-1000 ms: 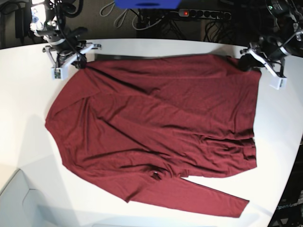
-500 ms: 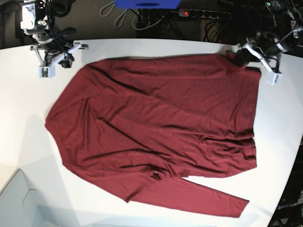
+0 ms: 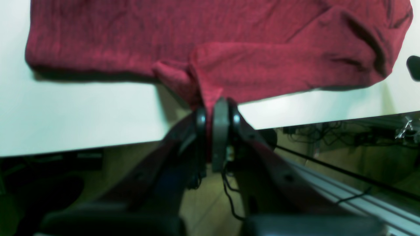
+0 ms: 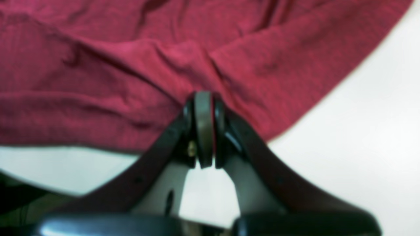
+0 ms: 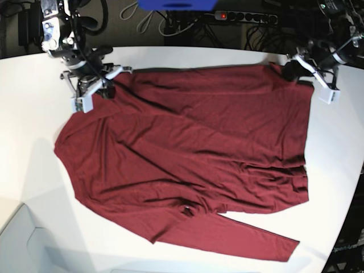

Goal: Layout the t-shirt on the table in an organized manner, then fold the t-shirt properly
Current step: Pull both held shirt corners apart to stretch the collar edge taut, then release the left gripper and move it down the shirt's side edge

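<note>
The dark red t-shirt (image 5: 187, 153) lies spread and wrinkled on the white table (image 5: 28, 114), with one long sleeve (image 5: 239, 236) trailing toward the near right. In the base view my right gripper (image 5: 103, 88) is at the shirt's far-left corner. The right wrist view shows it (image 4: 203, 98) shut and empty over the t-shirt (image 4: 131, 65). My left gripper (image 5: 291, 71) is at the far-right corner. In the left wrist view it (image 3: 215, 105) is shut on a puckered fold of the t-shirt (image 3: 262, 62) near the table (image 3: 65, 114) edge.
A power strip (image 5: 244, 17), cables and a blue object (image 5: 176, 4) lie beyond the table's far edge. The table's curved edge (image 5: 347, 199) runs down the right side. A pale box corner (image 5: 23, 239) sits at the near left.
The right arm swung out to the far left, then came back inward to the shirt's far-left corner. The left gripper has stayed at the far-right corner, lifting it slightly.
</note>
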You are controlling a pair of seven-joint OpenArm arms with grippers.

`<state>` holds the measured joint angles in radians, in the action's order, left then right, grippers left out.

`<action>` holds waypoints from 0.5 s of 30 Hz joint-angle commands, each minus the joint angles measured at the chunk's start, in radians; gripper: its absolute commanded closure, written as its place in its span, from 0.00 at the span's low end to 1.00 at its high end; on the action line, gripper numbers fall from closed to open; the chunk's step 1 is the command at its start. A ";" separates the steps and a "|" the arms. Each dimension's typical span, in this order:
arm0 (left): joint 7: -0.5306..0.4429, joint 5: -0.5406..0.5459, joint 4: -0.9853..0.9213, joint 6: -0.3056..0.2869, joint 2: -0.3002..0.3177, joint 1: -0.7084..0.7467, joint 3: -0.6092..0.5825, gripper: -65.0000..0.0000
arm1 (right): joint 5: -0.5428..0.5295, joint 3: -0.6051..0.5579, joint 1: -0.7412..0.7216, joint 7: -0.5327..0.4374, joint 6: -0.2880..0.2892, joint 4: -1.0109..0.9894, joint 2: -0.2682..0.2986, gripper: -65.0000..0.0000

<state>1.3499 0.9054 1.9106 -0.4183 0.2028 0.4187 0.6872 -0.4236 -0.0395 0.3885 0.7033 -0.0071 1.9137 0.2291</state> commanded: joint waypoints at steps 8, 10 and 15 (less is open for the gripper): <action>-0.011 0.014 -0.107 -0.004 0.034 0.045 0.009 0.99 | 0.002 0.006 -0.050 -0.009 0.002 -0.159 -0.003 1.00; -0.011 0.014 -0.105 -0.004 0.034 0.059 0.009 0.99 | 0.002 0.006 -0.050 -0.009 0.002 -0.185 -0.003 1.00; -0.002 0.016 -0.104 -0.004 0.045 0.065 0.009 0.99 | 0.002 0.008 -0.030 -0.010 0.002 -0.194 0.028 1.00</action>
<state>1.3521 0.9054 1.7893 -0.4198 0.2276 0.4805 0.6914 -0.4328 -0.0357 0.3481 0.6678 0.0013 1.7184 0.2466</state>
